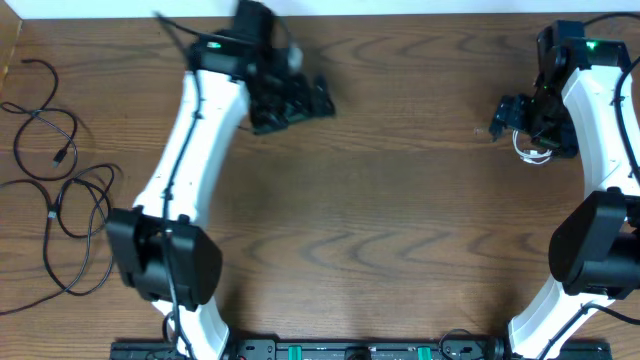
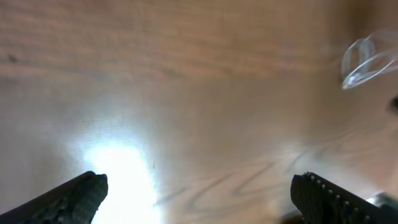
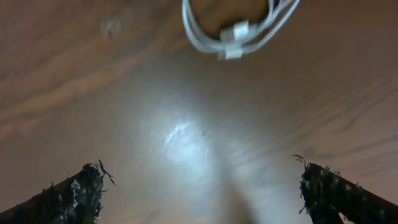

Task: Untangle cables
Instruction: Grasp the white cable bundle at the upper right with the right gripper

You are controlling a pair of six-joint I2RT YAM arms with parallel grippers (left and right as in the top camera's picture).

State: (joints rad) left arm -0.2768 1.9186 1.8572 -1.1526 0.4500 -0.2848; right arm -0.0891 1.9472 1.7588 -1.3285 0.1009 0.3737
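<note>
Desk [image 1: 380, 220]: bare brown wood | black cables [image 1: 50, 215]: near-left edge, loops overlapping, likely not yet parted | left tool [image 2: 199, 185]: released, empty, over bare wood | right tool [image 3: 199, 179]: released, empty, facing white cable [image 3: 239, 28] coiled alone far right, apparently set aside.

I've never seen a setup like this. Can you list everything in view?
table: one, brown wood, under everything.
black cables: two, black, in loose loops at the table's left edge, away from both grippers.
white cable: one, white, coiled, on the table's right side, just ahead of the right gripper.
base rail: one, black with green parts, along the near edge.
left arm: one, white with black joints, left side.
right arm: one, white with black joints, right side.
left gripper: one, black, open, over bare wood.
right gripper: one, black, open, holding nothing.
</note>
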